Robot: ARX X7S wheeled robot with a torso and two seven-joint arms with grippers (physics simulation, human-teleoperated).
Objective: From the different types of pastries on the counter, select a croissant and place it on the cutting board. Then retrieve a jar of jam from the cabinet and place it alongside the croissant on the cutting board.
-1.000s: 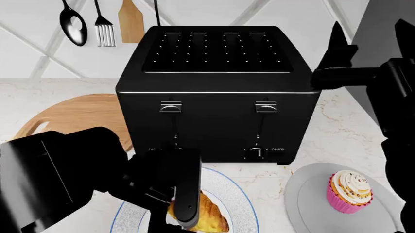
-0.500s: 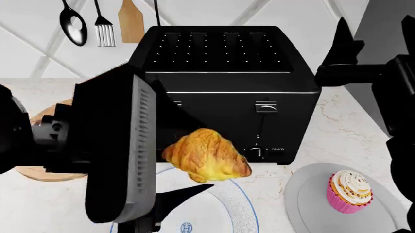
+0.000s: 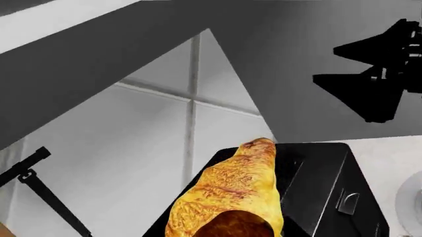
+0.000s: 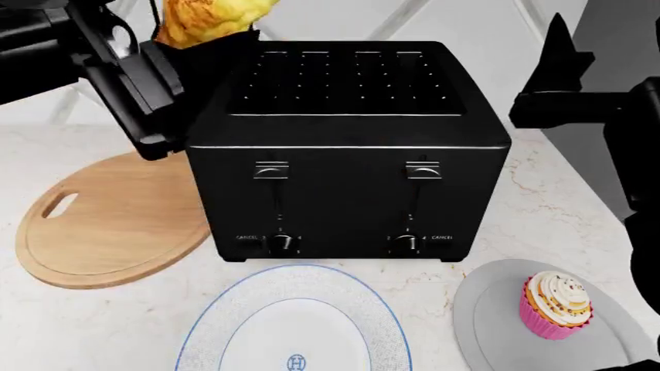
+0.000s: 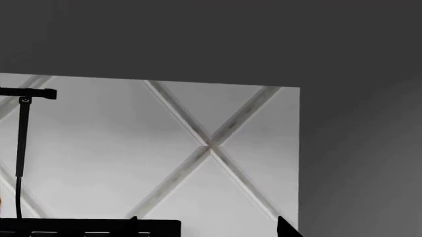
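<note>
left wrist view: the croissant (image 3: pixel 231 197) fills the lower middle of the picture, golden and flaky, its cut-looking brown end nearest the camera. the left gripper's own fingers are not visible here, but the pastry sits just where they would meet, so i judge it clamped between narrow jaws. behind it is the black toaster (image 3: pixel 329 192) and the tiled wall. the right gripper (image 3: pixel 382 74) shows as a dark shape well apart.

head view: the left gripper (image 4: pixel 201 39) is raised at the upper left, above the toaster's (image 4: pixel 345 147) back left corner, with the croissant (image 4: pixel 212 17) sticking out of it at the top edge. the round cutting board (image 4: pixel 103 224) lies on the counter (image 4: pixel 536 216) just left of the toaster, partly tucked behind it, bare. the blue-rimmed plate (image 4: pixel 299 325) in front is bare as well; the cupcake (image 4: pixel 557 305) stands on the grey plate (image 4: pixel 495 325). the right gripper (image 4: pixel 562 93) hangs at the right; whether its jaws are wide or closed i cannot tell. no jam jar is in sight.

right wrist view: mostly wall tiles, a dark overhang and a strip of the toaster's top (image 5: pixel 92 228).

handling, as a judgement: the croissant is light, soft and crumbly, so a gentle hold across its thick middle suits it; squeezing hard would crush it, and a grip on a tapered tip might let it swing or slip.
</note>
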